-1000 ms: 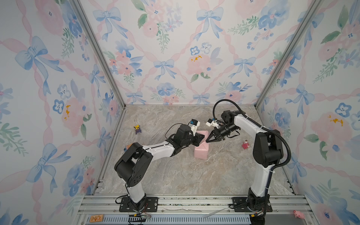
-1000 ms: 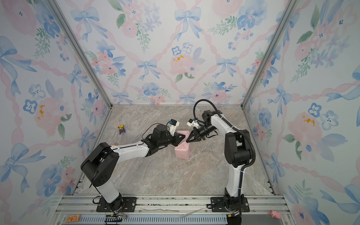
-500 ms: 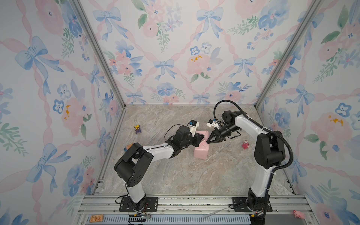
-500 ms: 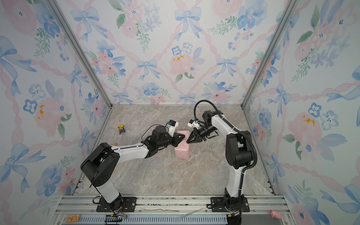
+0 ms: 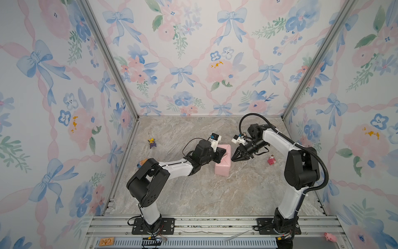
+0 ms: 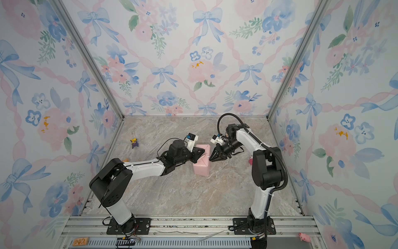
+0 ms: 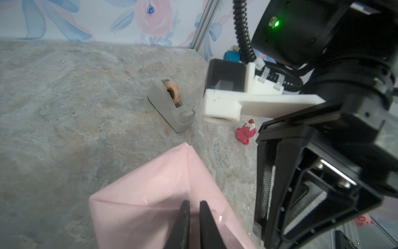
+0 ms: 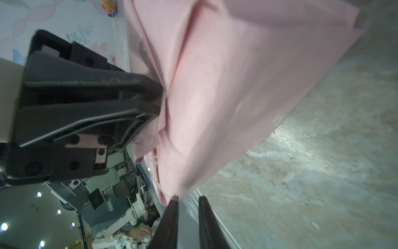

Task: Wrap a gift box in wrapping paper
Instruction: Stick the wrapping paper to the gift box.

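While the left arm is reaching low across the marble tabletop (image 5: pixel 215 194), in both top views the left gripper (image 5: pixel 224 153) is clamping a fold of the pink wrapping paper (image 5: pixel 223 168). The paper is sitting mid-tabletop as a box-shaped parcel, the gift box hidden inside. The right arm is arching over, and floral walls (image 5: pixel 193 54) are enclosing everything. In the left wrist view, a tape dispenser (image 7: pixel 172 107) is standing beyond the parcel. In the right wrist view, the right gripper (image 8: pixel 187 198) is holding its jaws slightly apart, one tip right at the paper's edge.

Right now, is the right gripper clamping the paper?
No, the right gripper has its jaws apart, nothing between them, beside a corner of the wrapping paper.
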You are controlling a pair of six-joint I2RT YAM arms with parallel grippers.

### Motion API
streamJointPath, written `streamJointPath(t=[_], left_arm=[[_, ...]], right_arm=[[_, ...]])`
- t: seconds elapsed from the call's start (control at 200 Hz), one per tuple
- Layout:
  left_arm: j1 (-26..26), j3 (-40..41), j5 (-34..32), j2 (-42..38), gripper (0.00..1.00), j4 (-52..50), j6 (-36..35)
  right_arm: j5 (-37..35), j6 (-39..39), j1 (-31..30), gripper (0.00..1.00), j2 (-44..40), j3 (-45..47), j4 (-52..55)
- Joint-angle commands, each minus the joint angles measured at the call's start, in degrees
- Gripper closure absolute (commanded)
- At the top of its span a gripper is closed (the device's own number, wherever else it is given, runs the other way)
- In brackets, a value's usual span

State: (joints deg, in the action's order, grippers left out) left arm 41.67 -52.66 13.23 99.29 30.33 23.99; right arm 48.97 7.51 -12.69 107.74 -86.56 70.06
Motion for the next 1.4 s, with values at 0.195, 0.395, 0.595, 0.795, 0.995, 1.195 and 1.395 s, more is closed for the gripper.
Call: streamJointPath(t=[0.195,0.395,0.595,0.795,0.995,1.195,1.395], left_arm=[[2.3,1.7,-7.4,2.5,0.86,-11.4,-5.4],[3.9,2.0,-11.6,1.8,0.86,-13.6,-8.3],[5.0,2.1,-14.5,1.5,0.86,-15.6,-10.7],[5.6,2.2,-15.4,1.2,0.86,-16.1,-11.5],[5.7,2.3,-15.5,1.2,0.86,-16.2,-11.4],[5.7,2.2,-15.6,1.2,0.86,-16.2,-11.4],[5.7,2.2,-15.7,1.3,0.86,-16.2,-11.5]], right_arm=[[-10.2,-13.1,3.5,0.63,-9.0,-0.1,-4.6],[-11.4,-17.8,2.0,0.58,-8.8,-0.5,-9.6],[-12.1,-21.1,-1.5,0.55,-7.6,-0.2,-14.5],[-14.4,-21.7,-4.4,0.53,-4.8,-1.6,-14.5],[-13.3,-21.8,-6.0,0.54,-3.0,-0.9,-15.4],[-13.9,-22.4,-6.1,0.59,-2.7,2.9,-16.5],[-14.0,-23.6,-4.4,0.66,-5.1,9.2,-19.5]])
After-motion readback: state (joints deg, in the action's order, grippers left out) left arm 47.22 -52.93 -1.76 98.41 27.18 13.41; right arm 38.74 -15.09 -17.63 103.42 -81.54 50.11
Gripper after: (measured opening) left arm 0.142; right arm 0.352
